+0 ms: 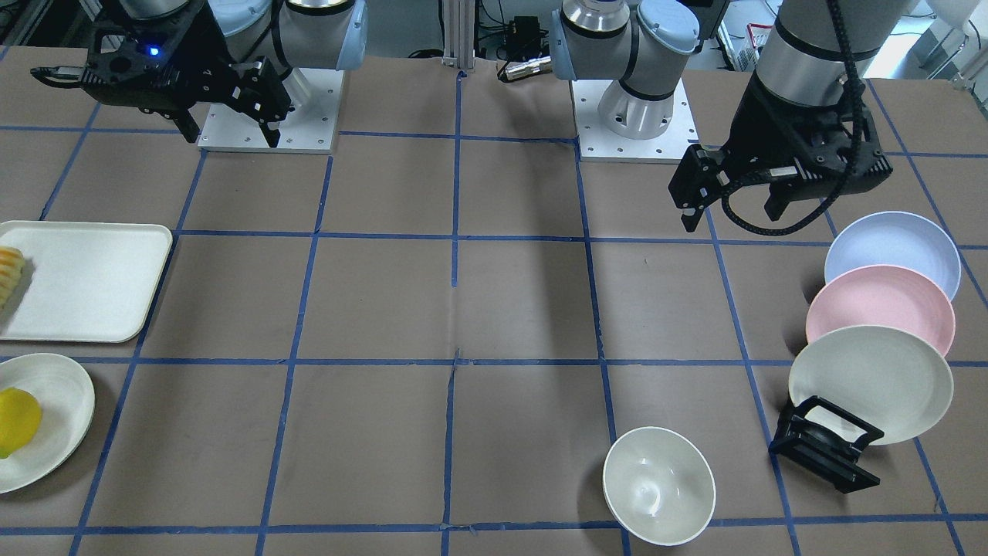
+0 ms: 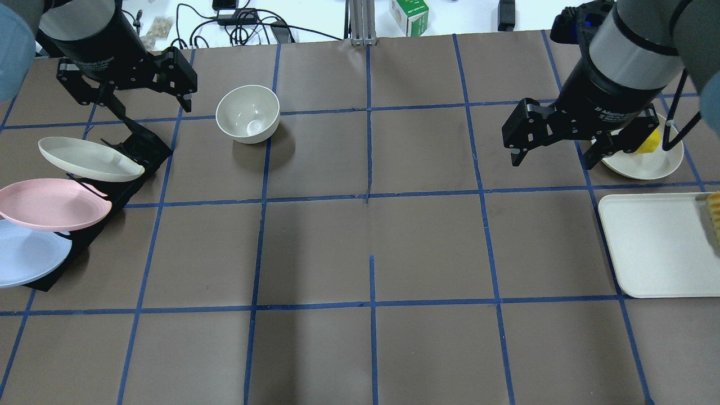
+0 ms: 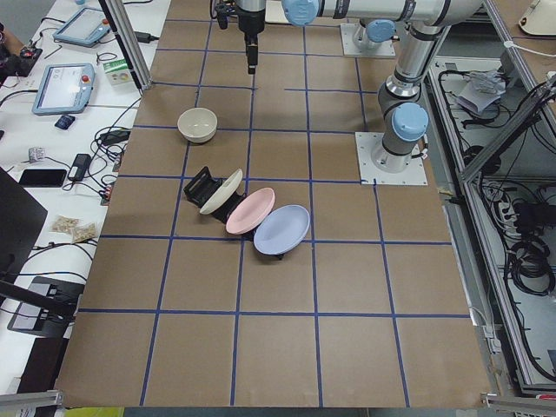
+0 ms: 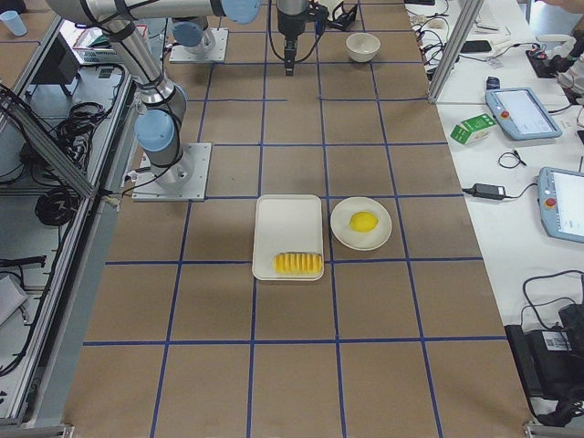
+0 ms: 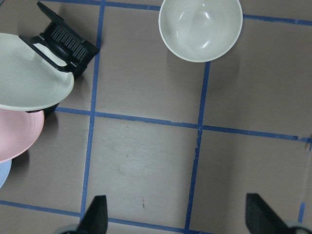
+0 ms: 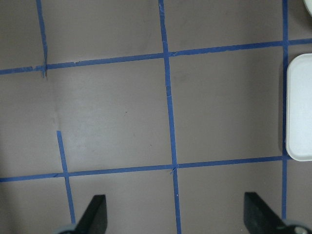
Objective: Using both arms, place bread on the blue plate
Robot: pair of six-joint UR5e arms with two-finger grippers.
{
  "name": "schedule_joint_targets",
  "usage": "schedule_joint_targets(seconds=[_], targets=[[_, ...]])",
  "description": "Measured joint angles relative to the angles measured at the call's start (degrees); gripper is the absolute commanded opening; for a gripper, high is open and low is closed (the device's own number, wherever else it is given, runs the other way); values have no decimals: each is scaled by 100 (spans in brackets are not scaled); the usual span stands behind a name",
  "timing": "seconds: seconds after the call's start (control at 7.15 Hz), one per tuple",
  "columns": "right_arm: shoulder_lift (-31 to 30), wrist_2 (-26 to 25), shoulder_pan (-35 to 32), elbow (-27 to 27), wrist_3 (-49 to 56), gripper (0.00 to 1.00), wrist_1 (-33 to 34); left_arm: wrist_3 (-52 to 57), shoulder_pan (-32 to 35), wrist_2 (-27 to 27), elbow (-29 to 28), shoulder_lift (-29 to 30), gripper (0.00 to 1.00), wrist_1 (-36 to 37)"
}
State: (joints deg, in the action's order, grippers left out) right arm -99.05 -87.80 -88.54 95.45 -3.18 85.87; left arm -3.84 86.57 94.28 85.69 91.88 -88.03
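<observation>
Brown paper taped into blue squares covers the worktop (image 2: 427, 247), with cables and boxes along its far edge. The bread (image 4: 297, 264) lies across the outer end of a white tray (image 4: 288, 219) on the robot's right, beside a cream plate holding a lemon (image 4: 364, 221). On the opposite side, the blue plate (image 1: 891, 243) leans in a black rack (image 1: 826, 448) behind a pink plate (image 1: 880, 305) and a cream one (image 1: 868, 382). The three overlap like shingles, the blue nearest the robot's base.

The left pincer (image 1: 732, 218) hangs spread and empty above the worktop near the plates. The right pincer (image 2: 552, 160) is likewise released, holding nothing, near the tray. Each arm seems stationed on the side of the thing it would fetch.

The front and overhead views cut the bread off at the frame edge; only the right-end camera shows it whole. The pink plate covers the blue plate's lower part, the overhead view crops it, and neither wrist camera shows the bread.
</observation>
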Motion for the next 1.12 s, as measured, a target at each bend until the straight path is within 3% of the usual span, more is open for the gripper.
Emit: schedule_joint_targets(seconds=[1.12], targets=[[58,-135,75,58,-11,100,17,14,-2,23,0,-13,100,-18]])
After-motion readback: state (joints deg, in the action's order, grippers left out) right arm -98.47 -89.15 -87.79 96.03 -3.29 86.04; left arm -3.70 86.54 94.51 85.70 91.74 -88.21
